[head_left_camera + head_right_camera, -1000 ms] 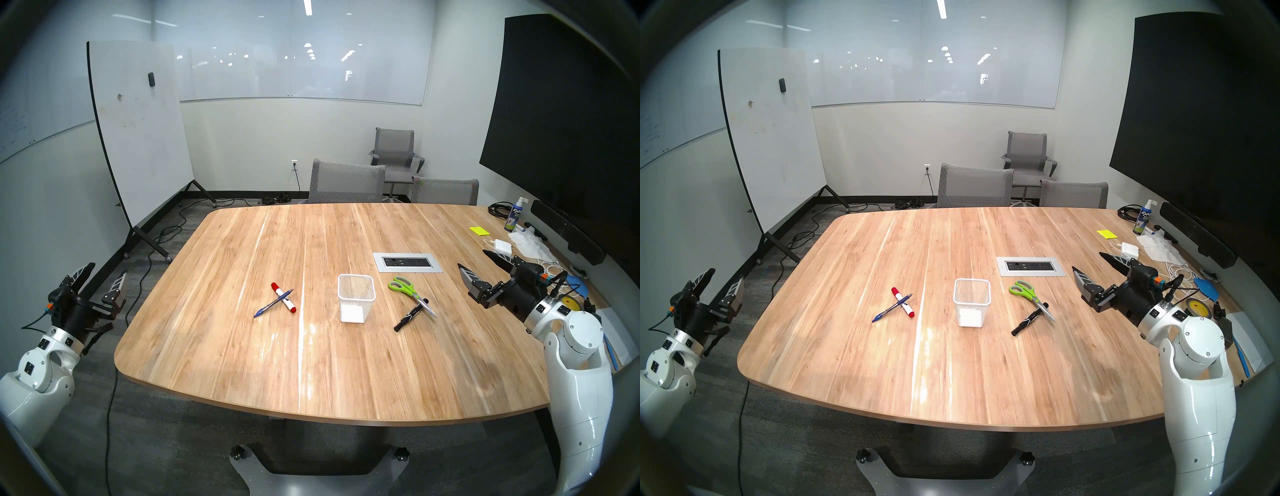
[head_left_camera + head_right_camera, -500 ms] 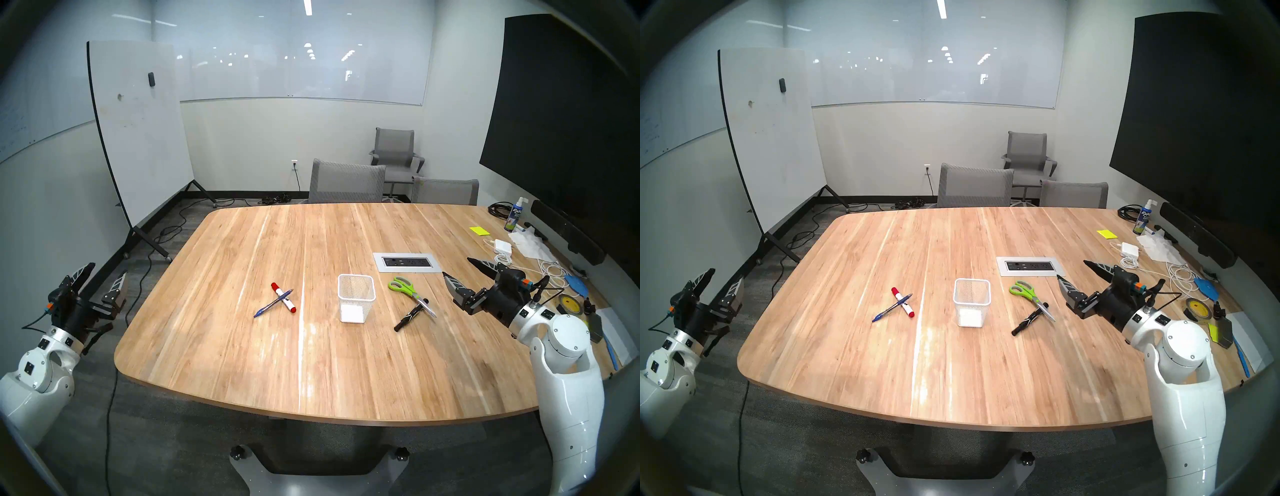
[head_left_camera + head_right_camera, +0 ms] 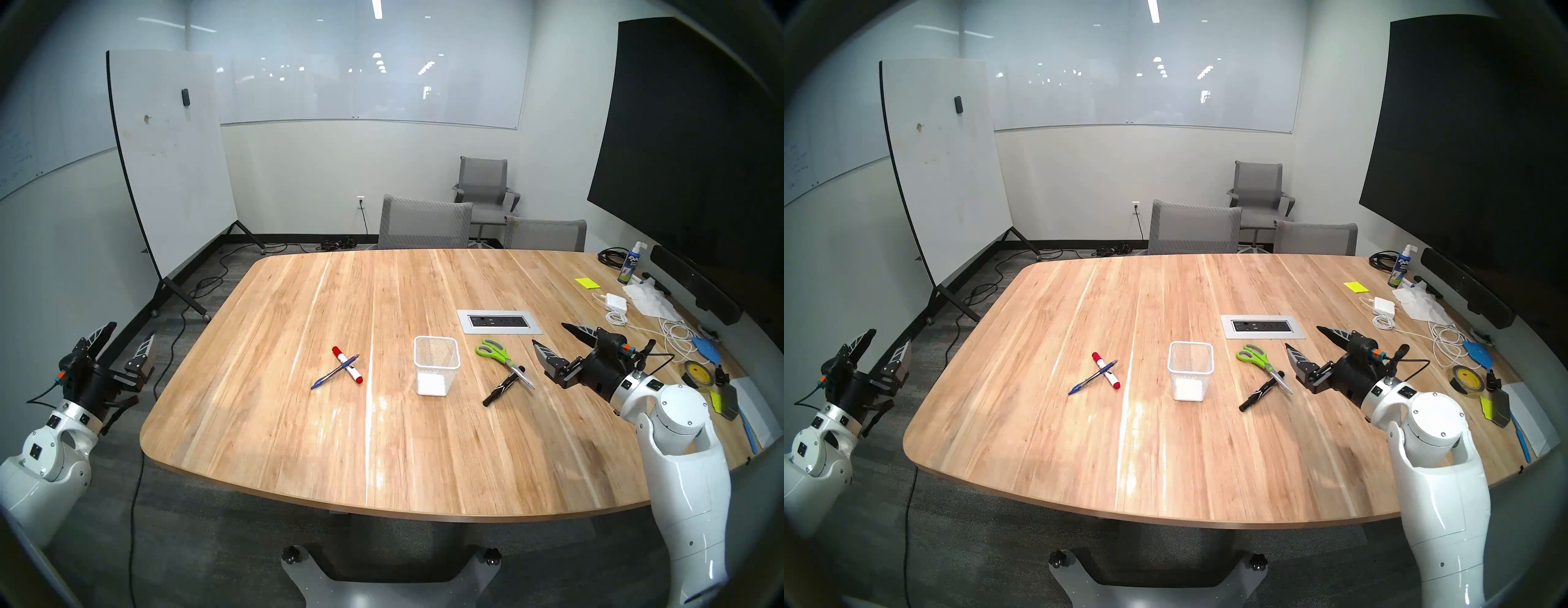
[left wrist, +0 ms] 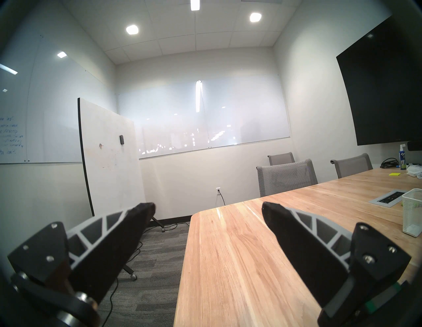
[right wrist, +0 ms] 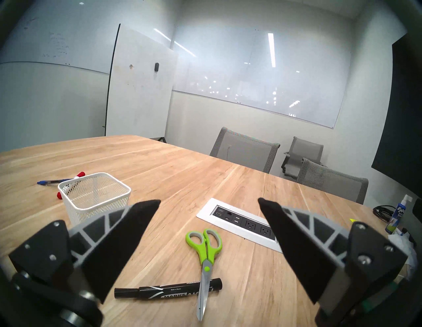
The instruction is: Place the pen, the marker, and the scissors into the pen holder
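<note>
We take the room first: a meeting room with a rolling whiteboard [image 3: 169,161], a dark wall screen [image 3: 695,140] and grey chairs [image 3: 426,223] behind a large wooden table [image 3: 382,446]. A power outlet panel [image 3: 499,321] is set into the tabletop, and loose clutter lies along its right edge.

Nothing is stowed yet, in our judgement: the pen holder [image 3: 437,371] stands upright and empty near the table's middle. To its right, the scissors [image 3: 502,360] lie flat, their blades crossing over the black marker [image 3: 502,385]. To its left, the pen [image 3: 335,371] rests across the white marker with red ends [image 3: 348,365].

The right gripper [image 3: 551,337] hovers just beside the scissors, jaws spread wide and empty. The left gripper [image 3: 129,337] hangs off the table's left edge, likewise spread and empty. All three placements remain.
</note>
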Tool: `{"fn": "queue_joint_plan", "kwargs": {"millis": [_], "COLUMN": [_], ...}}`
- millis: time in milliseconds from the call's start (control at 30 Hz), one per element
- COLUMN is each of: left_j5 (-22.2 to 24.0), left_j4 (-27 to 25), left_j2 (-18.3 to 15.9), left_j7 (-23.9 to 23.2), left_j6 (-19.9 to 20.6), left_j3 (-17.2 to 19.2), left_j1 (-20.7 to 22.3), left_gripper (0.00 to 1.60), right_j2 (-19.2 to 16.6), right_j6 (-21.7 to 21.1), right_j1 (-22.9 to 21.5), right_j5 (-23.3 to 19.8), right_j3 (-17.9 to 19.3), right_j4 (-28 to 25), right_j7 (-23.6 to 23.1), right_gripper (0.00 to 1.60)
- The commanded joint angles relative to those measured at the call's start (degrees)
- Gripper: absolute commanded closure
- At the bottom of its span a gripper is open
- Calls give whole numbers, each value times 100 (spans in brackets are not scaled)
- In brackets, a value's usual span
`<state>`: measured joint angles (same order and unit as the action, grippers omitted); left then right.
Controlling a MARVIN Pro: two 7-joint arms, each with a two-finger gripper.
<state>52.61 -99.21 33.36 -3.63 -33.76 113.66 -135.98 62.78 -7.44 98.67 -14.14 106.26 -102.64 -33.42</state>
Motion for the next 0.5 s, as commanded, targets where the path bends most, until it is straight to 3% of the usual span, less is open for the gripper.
{"fn": "queue_joint_plan", "kwargs": {"millis": [0,467], "left_j5": [3,3], "left_j4": [-23,-23], "left_j2": [2,3], "left_j7": [0,0], "left_j6": [-8,-7], "left_j3": [75,76], "left_j1": [-8,-7], "left_gripper": [0,0], "right_j2": [-49,-148], "right_j6": [-90,-320], "right_j1": [-255,-506], "right_j5": [-12,137], "right_j3": [-79,-458], "right_j4": [28,296], "right_j7": [-6,-17], "right_gripper": [0,0]}}
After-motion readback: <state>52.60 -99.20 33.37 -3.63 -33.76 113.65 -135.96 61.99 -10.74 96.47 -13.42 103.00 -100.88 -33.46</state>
